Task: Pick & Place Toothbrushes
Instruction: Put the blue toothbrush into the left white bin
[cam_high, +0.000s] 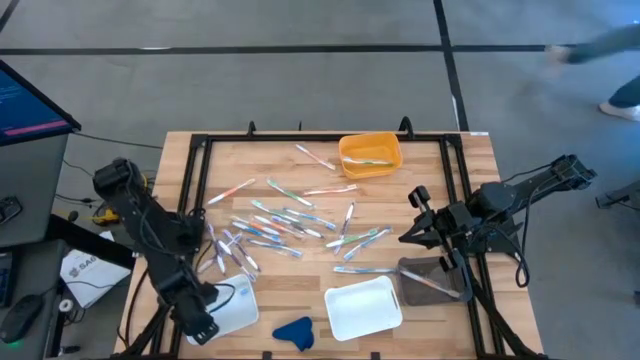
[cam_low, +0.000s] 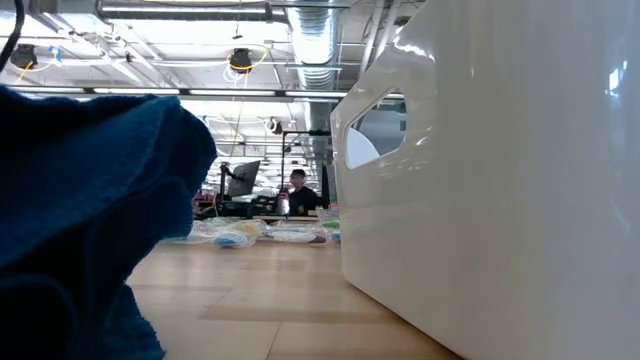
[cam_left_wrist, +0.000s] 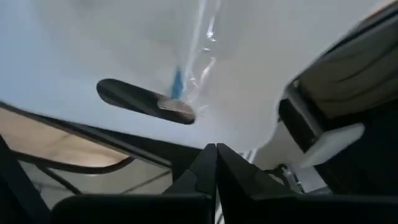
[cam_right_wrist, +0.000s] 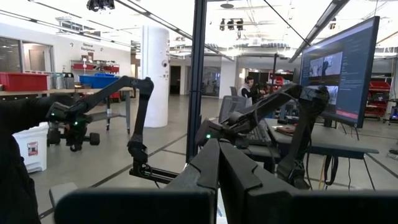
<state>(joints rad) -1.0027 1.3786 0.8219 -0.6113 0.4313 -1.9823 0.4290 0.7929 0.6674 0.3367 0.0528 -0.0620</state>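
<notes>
Left wrist view alone: left hand (cam_left_wrist: 216, 155) pressed together over a wrapped toothbrush (cam_left_wrist: 186, 81) (white tray (cam_left_wrist: 74, 43)).

The left tool (cam_left_wrist: 216, 163) hangs low at the table's near left corner, its fingers pressed together. The right tool (cam_right_wrist: 218, 163) waits raised at the right side, fingers likewise closed.

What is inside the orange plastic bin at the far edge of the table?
The orange plastic bin holds at least one slim toothbrush, pale with a green accent, lying across its floor. Whether more lie beneath it or against the walls cannot be told from above.
</notes>
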